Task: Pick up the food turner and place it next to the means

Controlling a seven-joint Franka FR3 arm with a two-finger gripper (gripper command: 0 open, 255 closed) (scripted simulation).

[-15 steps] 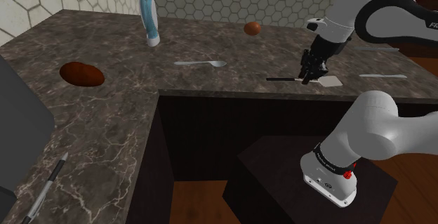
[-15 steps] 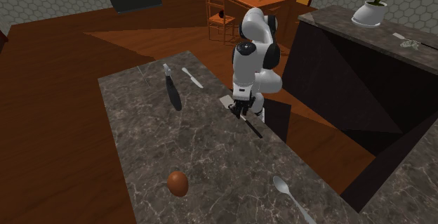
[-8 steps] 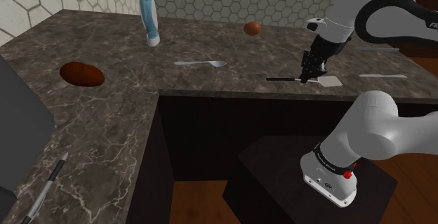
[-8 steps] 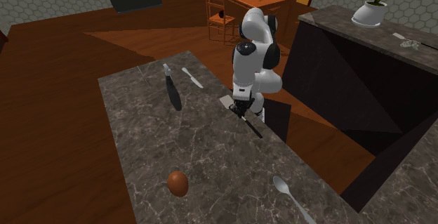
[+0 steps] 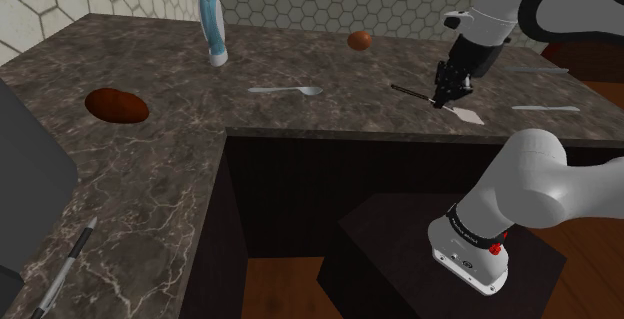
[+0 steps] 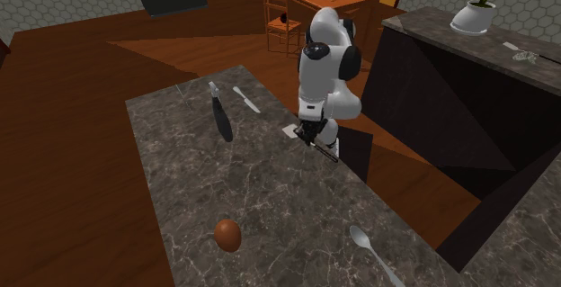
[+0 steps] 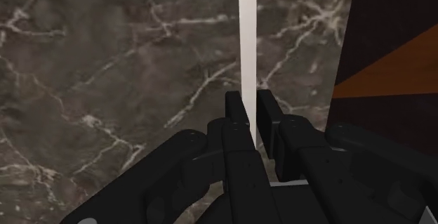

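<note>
Over veined dark marble counter (image 5: 300,117), black hand (image 5: 441,94) clamped on slim dark-handled food turner (image 5: 412,92), flat white blade (image 5: 470,115) tilted.

White rounded arm links (image 5: 545,177), dark joint bands, small red button (image 5: 497,248) by base collar; gripper (image 7: 250,102) all black, blocky

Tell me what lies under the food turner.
Dark marbled countertop shows beneath the food turner, which the gripper clasps. The fingers cover part of its shaft and the countertop below.
</note>
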